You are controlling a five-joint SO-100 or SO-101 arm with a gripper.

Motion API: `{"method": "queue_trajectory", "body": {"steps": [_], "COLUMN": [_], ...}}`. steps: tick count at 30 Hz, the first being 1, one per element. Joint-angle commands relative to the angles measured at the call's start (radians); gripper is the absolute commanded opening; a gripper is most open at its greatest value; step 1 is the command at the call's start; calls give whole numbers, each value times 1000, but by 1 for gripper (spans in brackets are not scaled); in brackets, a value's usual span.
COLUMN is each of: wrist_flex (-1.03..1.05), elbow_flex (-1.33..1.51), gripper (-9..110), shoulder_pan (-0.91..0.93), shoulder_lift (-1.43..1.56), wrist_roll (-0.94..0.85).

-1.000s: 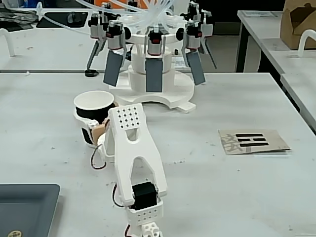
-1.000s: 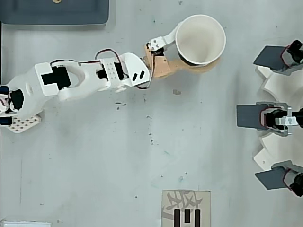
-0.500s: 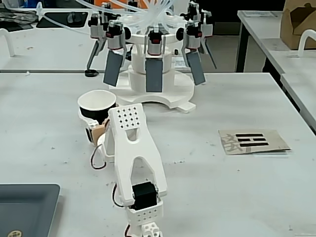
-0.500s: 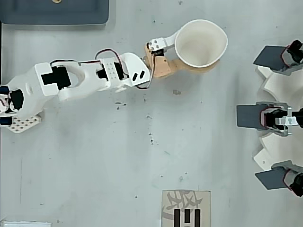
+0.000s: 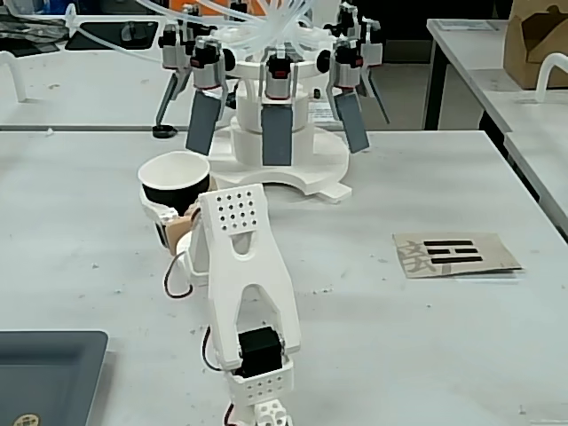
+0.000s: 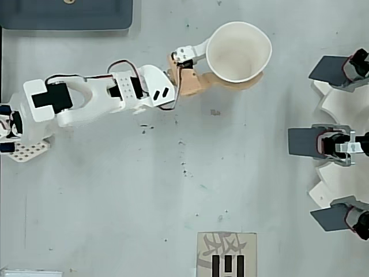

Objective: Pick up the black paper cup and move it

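A: Toward the far left part of the table point(image 5: 426, 302), as the fixed view showed it, stood the black paper cup point(image 5: 174, 183), mouth up, its white inside open to the overhead view point(image 6: 238, 51).

B: And the gripper point(image 6: 230, 72)?

A: Its two fingers were closed around the cup, one white finger point(image 6: 196, 51) on one side of the wall and a tan finger point(image 6: 222, 85) curving round the other. Both touched the cup below the rim. Whether the cup's base was on the table or lifted off it, I could not tell.

B: Where was the arm point(image 5: 244, 275) itself?

A: Its base sat near the front edge of the table in the fixed view, and the arm reached away from the camera toward the cup.

B: Anything else on the table?

A: A white device with several grey paddles point(image 5: 277, 133) stood at the far edge, just beyond the cup and apart from it. A piece of cardboard with black bars point(image 5: 454, 254) lay flat toward the right edge. A dark grey tray point(image 5: 49, 373) occupied the front left corner, well apart from the cup.
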Motion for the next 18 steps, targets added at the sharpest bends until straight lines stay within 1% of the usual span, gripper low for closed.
{"method": "queue_trajectory", "body": {"steps": [1,14,18], "wrist_flex": [-14,-114,-117], "elbow_flex": [20,302,370], "gripper": [11,11,11], "shoulder_pan": [20,72,89], "shoulder_lift": [112,314,393], "wrist_roll": [-12,-58,-67]}}
